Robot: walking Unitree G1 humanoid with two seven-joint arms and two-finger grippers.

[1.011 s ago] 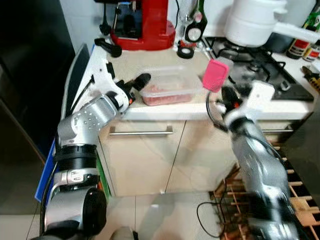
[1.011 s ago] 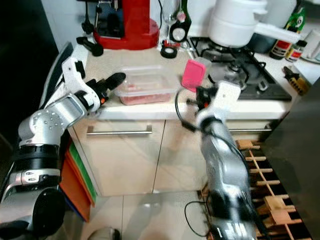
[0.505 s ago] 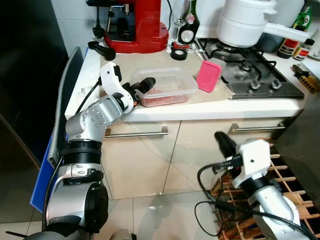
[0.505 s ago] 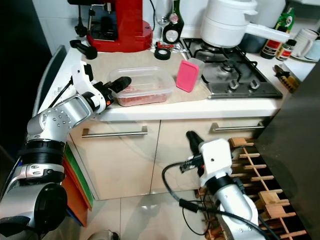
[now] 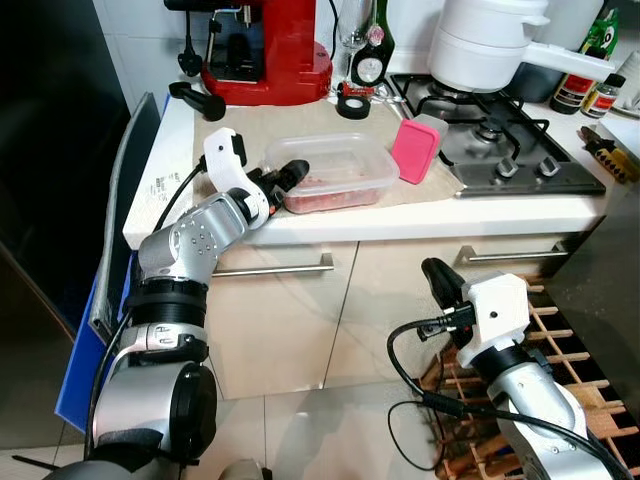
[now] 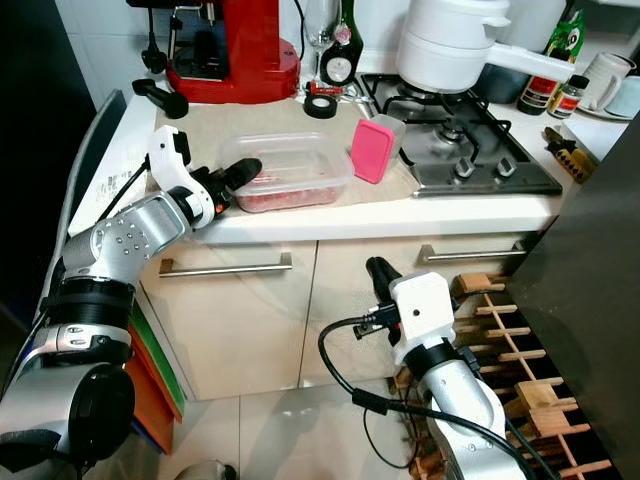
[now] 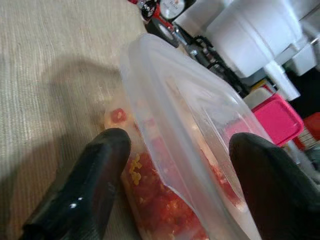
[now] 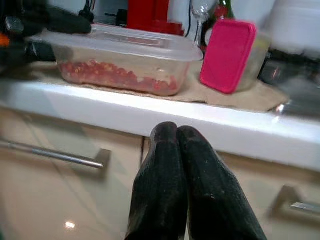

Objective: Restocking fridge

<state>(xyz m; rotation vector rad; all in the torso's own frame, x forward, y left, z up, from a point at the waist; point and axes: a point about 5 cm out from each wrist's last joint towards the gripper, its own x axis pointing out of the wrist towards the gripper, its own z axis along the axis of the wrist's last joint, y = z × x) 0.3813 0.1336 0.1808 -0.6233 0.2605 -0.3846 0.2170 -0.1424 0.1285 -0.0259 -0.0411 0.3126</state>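
— So where's the food container (image 5: 335, 172) sitting?

— On the cloth mat (image 5: 270, 125) by the counter's front edge. The left gripper (image 7: 175, 190) has its jaws spread, one finger either side of the box's near corner, not yet closed on it. The pink-lidded tub (image 5: 417, 148) lies beyond the far end of the box from those jaws.

— How will it handle?

— I'd judge it light but flexible: thin clear plastic with a smooth lid that looks slippery, and loose red food inside that would shift if tipped. Best to grip the walls below the rim and keep it level.

— And the other arm?

— The right gripper (image 8: 177, 165) hangs below the counter edge, fingers pressed together and empty.

— Anything the wrist cameras add?

— The left wrist view shows the jaw gap against the box corner; the head views give the layout. The right wrist view shows the food's depth from the side.
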